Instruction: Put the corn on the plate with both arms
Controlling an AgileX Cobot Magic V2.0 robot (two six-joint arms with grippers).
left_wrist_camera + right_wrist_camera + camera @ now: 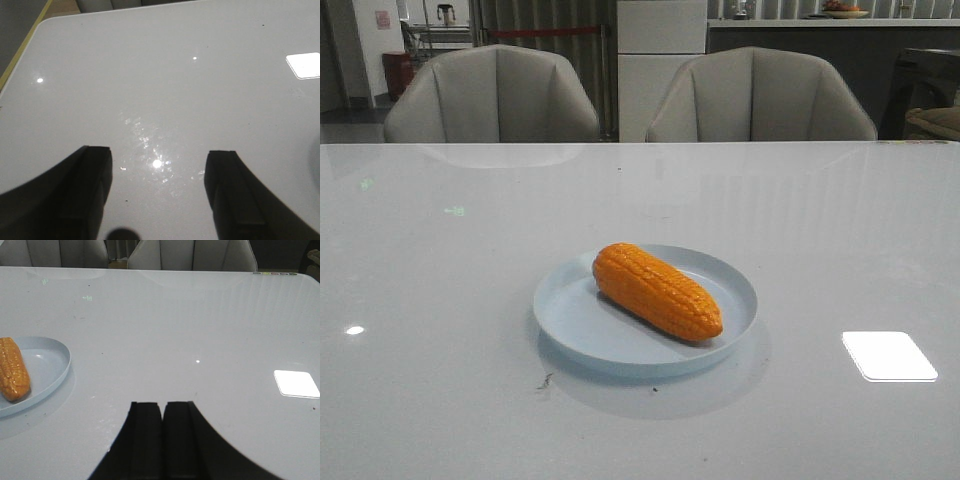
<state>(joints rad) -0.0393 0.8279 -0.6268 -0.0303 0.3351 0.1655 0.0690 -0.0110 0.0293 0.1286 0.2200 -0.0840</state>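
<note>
Item: corn (657, 291). Orange cob, lying diagonally inside the plate (570, 320), tapered end toward the camera-side rim. Wholly within the rim, nothing gripping it.

Item: plate. Pale blue, round, flat on the desk (440, 400). In the right wrist view its edge (62, 357) and the cob's tip (12, 375) sit well off to the side of the right claw, apart from it.

Item: left claw (157, 187). Fingers spread wide, nothing between them, bare desk (165, 90) beyond. Corn not in its view; a pale sliver at one frame edge may be the plate, too little to tell.

Item: right claw (163, 432). Fingers pressed together, nothing held, over bare desk.

Status, as judged: placement looks complete; the step in hand is clearing away.

Handling note: keep both claws well apart from the plate while withdrawing. The cob is rounded and may roll if the rim is knocked, and the plate could slide on the glossy desk. Lift before swinging across.
</note>
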